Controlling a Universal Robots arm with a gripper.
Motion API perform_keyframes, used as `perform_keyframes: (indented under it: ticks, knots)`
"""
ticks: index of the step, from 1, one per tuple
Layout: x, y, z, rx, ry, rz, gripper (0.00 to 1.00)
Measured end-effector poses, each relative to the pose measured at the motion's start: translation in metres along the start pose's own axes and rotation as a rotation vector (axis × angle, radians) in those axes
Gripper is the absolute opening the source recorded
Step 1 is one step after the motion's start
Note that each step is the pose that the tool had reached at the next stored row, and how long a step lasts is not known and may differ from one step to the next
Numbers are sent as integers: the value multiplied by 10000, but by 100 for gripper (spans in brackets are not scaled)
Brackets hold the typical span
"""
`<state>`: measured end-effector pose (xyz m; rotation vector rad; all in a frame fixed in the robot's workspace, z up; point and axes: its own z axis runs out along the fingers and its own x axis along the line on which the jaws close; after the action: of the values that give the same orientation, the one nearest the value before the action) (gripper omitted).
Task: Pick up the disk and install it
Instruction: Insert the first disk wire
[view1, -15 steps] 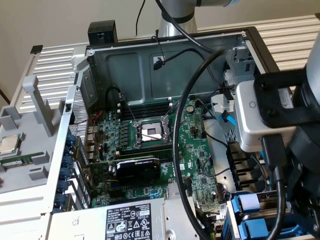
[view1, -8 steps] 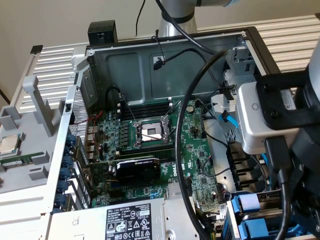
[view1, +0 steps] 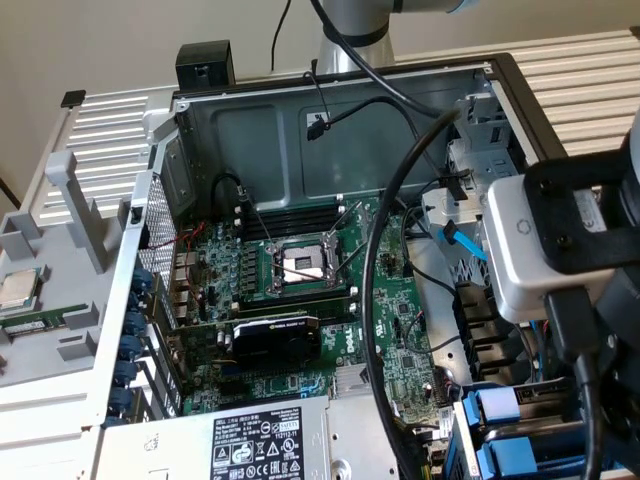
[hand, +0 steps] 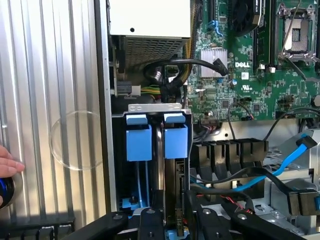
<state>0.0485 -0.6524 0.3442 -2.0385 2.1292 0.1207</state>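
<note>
Ribbed metal table (hand: 50, 75) under the open PC case (view1: 260, 140). Your gripper (hand: 174, 220) is clamped on the disk (hand: 175, 170), standing on edge in the drive bay (hand: 150, 107), just beside a second blue-framed drive (hand: 138, 142).

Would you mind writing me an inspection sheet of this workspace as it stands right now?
Surface: ribbed metal table, carrying the open computer case.
Job's things: the disk, blue-framed, stands on edge in the drive bay, beside a second blue-framed drive.
Clutter: processor chip on a grey tray, at the exterior view's left.
Grippers: gripper closed on the disk's sides.
Cables: blue data cable lies loose beside the bay; thick black cable arcs over the motherboard.
Surroundings: a hand rests on the table.
</note>
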Motion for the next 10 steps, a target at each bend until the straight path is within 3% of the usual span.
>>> perform_keyframes:
  ticks: [6,10]
  knots:
    - [18,-5,6,-49,-275,-185,31]
    - [72,-12,-1,-74,-345,-179,31]
